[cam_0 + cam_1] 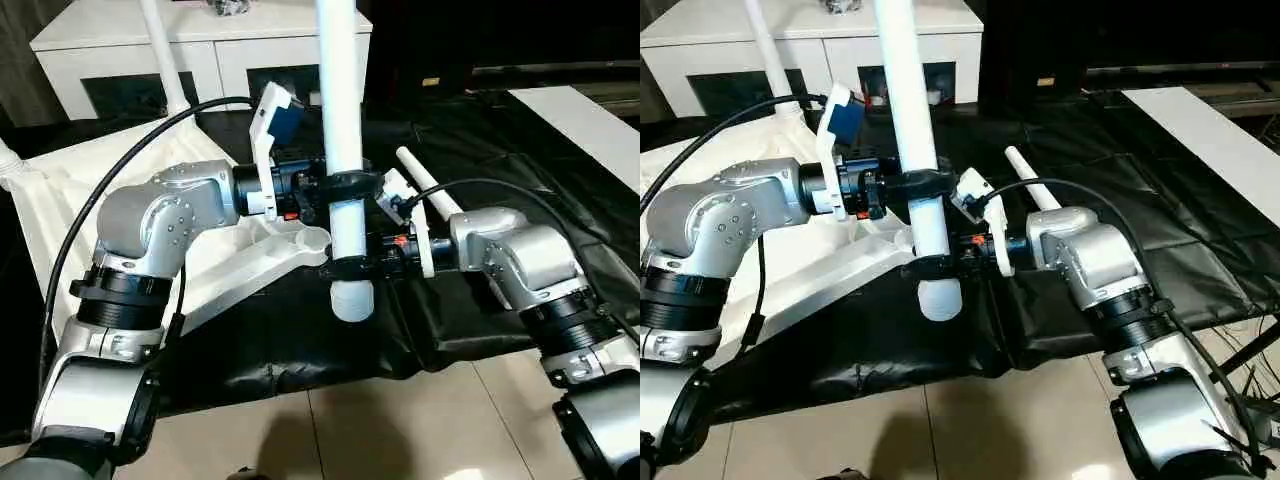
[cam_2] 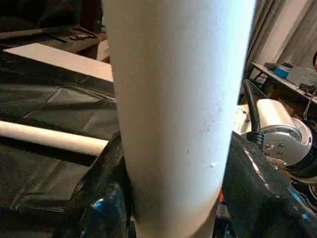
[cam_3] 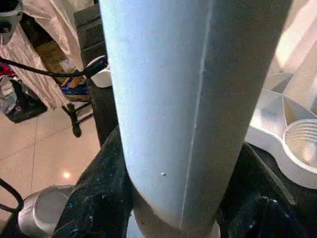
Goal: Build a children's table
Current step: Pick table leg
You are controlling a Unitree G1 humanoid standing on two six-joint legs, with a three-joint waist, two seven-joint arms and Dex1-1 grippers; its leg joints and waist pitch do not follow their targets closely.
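Centre frame, left tool (image 1: 345, 185) and right tool (image 1: 350, 265) clench the leg (image 1: 340, 120): light, stiff, slippery; hold low.

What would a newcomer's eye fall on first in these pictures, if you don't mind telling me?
Most striking is the white table leg held upright at the centre, gripped by both the left gripper and, lower down, the right gripper. Its lower end hangs just beside the corner socket of the overturned tabletop on the left. Another leg lies on the black sheet behind.
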